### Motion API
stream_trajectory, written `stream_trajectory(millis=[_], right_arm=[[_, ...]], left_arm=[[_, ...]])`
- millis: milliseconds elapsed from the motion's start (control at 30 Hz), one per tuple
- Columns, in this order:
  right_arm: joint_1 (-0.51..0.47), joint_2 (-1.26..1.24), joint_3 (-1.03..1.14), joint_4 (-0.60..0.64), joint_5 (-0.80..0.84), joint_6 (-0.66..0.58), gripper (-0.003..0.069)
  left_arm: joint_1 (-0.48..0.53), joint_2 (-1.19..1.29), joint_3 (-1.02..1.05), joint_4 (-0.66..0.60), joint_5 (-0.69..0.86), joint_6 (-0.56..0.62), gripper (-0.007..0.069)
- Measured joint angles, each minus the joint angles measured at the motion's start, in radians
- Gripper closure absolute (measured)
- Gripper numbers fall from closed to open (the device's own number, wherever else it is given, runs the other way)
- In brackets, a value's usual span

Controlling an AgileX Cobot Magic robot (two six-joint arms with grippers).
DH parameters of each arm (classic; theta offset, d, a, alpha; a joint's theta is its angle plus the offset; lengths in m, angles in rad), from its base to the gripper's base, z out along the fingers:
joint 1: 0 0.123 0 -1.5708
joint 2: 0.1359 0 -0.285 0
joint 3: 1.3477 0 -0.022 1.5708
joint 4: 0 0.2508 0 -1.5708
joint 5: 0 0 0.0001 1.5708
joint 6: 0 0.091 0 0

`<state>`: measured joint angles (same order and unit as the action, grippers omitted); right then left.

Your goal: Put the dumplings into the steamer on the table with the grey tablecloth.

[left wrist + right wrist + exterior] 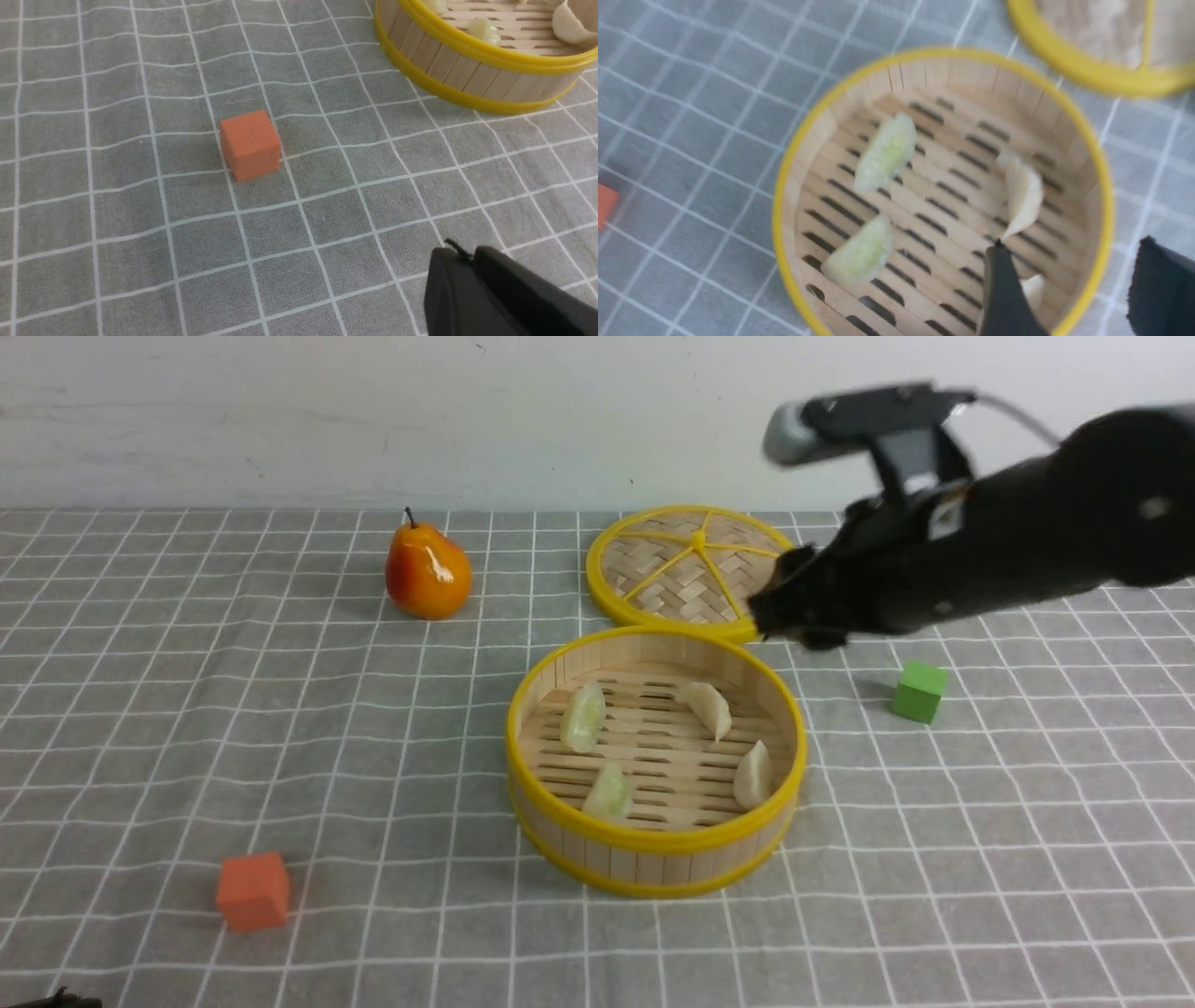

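Note:
The steamer (653, 868) stands mid-table on the grey tablecloth (187, 728). All four dumplings lie on its slatted floor: two pale green (583, 717) (608, 793) and two cream (707, 707) (752, 775). My right gripper (794, 607) hovers above the steamer's back right rim, open and empty. In the right wrist view its fingers (1004, 289) are spread, one over the steamer floor (924, 196) and half hiding a cream dumpling (1034, 289), the other outside the rim. My left gripper (467, 254) is shut and empty, well above the cloth near the front left.
The woven lid (691, 569) lies flat behind the steamer, partly under my right arm. A toy pear (427, 571) stands at the back. An orange cube (253, 890) sits front left, also in the left wrist view (251, 143). A green cube (919, 691) sits to the steamer's right.

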<state>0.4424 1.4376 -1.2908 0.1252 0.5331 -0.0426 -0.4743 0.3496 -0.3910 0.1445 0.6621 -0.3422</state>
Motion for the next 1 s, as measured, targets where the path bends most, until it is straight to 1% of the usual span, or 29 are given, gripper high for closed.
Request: stream_trajectory(millis=[67, 133, 167, 200, 233, 267, 300, 367, 400, 467, 533, 567, 600, 700, 767, 900, 1000], right_arm=[[0.000, -0.134, 0.000, -0.051, 0.009, 0.000, 0.0419], [0.000, -0.275, 0.021, -0.113, -0.001, 0.000, 0.0516], [0.000, -0.327, 0.038, -0.133, -0.010, 0.000, 0.0542], [0.000, -0.413, 0.081, -0.162, -0.032, 0.000, 0.0600], [0.000, -0.470, 0.123, -0.179, -0.052, 0.000, 0.0638], [0.000, -0.481, 0.132, -0.181, -0.058, 0.000, 0.0645], [0.000, -0.554, 0.206, -0.198, -0.101, 0.001, 0.0671], [0.000, -0.632, 0.321, -0.216, -0.172, 0.002, 0.0679], [0.000, -0.672, 0.408, -0.233, -0.246, 0.002, 0.0679], [0.000, -0.710, 0.527, -0.258, -0.337, 0.002, 0.0679], [0.000, -0.733, 0.683, -0.280, -0.445, 0.002, 0.0679], [0.000, -0.734, 0.722, -0.284, -0.469, 0.002, 0.0679], [0.000, -0.738, 0.807, -0.288, -0.518, 0.003, 0.0679], [0.000, -0.738, 0.945, -0.290, -0.610, 0.029, 0.0678], [0.000, -0.739, 1.041, -0.291, -0.647, 0.056, 0.0678], [0.000, -0.740, 1.153, -0.293, -0.660, 0.074, 0.0674], [-0.022, -0.752, 1.225, -0.272, -0.660, 0.074, 0.0674]], left_arm=[[0.000, 0.000, 0.000, 0.000, 0.000, 0.000, 0.0575], [0.000, 0.000, 0.000, 0.000, 0.000, 0.000, 0.0573], [0.000, 0.000, 0.000, 0.000, 0.000, 0.000, 0.0573], [0.000, 0.000, 0.000, 0.000, 0.000, 0.000, 0.0570], [0.000, 0.000, 0.000, 0.000, 0.000, 0.000, 0.0568], [0.000, 0.000, 0.000, 0.000, 0.000, 0.000, 0.0568], [0.000, 0.000, 0.000, 0.000, 0.000, 0.000, 0.0568], [0.000, 0.000, 0.000, 0.000, 0.000, 0.000, 0.0566], [0.000, 0.000, 0.000, 0.000, 0.000, 0.000, 0.0565], [0.000, 0.000, 0.000, 0.000, 0.000, 0.000, 0.0565], [0.000, 0.000, 0.000, 0.000, 0.000, 0.000, 0.0565], [0.000, 0.000, 0.000, 0.000, 0.000, 0.000, 0.0565], [0.000, 0.000, 0.000, 0.000, 0.000, 0.000, 0.0565], [0.000, 0.000, 0.000, 0.000, 0.000, 0.000, 0.0560], [0.000, 0.000, 0.000, 0.000, 0.000, 0.000, 0.0557], [0.000, 0.000, 0.000, 0.000, 0.000, 0.000, 0.0552], [0.000, 0.000, 0.000, 0.000, 0.001, 0.000, 0.0549]])
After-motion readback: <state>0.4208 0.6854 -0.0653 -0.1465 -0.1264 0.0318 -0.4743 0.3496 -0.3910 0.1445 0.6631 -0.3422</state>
